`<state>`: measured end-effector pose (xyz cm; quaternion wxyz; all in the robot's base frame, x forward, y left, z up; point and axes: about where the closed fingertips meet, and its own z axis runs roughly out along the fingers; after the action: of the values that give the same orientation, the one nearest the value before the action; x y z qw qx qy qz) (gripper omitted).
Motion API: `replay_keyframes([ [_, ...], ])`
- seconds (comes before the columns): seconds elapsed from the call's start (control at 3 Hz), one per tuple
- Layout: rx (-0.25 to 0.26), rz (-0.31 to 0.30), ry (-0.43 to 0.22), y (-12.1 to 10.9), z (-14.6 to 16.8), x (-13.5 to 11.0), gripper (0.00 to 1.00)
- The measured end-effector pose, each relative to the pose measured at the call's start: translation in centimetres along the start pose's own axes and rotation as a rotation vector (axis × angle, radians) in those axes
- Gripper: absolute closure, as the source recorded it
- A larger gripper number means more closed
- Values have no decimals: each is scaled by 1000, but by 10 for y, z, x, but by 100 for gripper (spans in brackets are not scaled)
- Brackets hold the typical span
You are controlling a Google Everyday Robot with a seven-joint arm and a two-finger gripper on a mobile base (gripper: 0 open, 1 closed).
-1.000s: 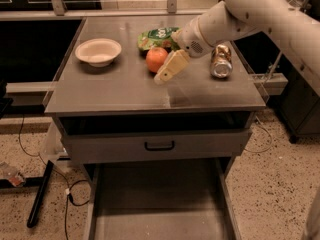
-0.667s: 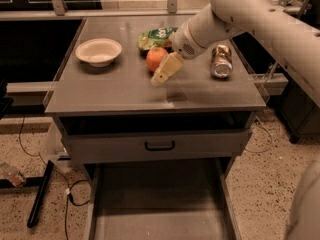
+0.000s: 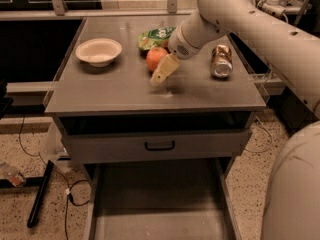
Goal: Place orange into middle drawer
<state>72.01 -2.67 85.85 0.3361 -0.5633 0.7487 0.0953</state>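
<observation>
- The gripper (image 3: 164, 70) hangs low over the middle of the worktop (image 3: 125, 94), slanting down toward the front edge from the wrist of the arm (image 3: 235, 14). The arm reaches in from the side edge where the can (image 3: 221, 61) lies.
- The gripper is open; it carries nothing that I can see.
- The orange (image 3: 155, 58) sits on the worktop just behind the gripper, on the side toward the back edge and a little toward the bowl (image 3: 99, 51). The two look to be touching or nearly so, and the gripper's upper part covers the orange's near flank.
- The green snack bag (image 3: 156, 35) lies right behind the orange, toward the back edge, so it crowds that side.
- The orange is round, so it has no long axis to line up with. The coming move seems to turn only on shifting the gripper back over it.
- The middle drawer (image 3: 155, 204) stands pulled out below the front edge, under the shut drawer front (image 3: 160, 145). Its floor is bare and the orange is not yet in it.
</observation>
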Motion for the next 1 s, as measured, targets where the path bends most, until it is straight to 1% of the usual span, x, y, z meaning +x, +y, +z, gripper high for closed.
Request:
replay_keyframes([
  [0.33,0,0,0,0,0,0,18],
  [1.0,0,0,0,0,0,0,65],
])
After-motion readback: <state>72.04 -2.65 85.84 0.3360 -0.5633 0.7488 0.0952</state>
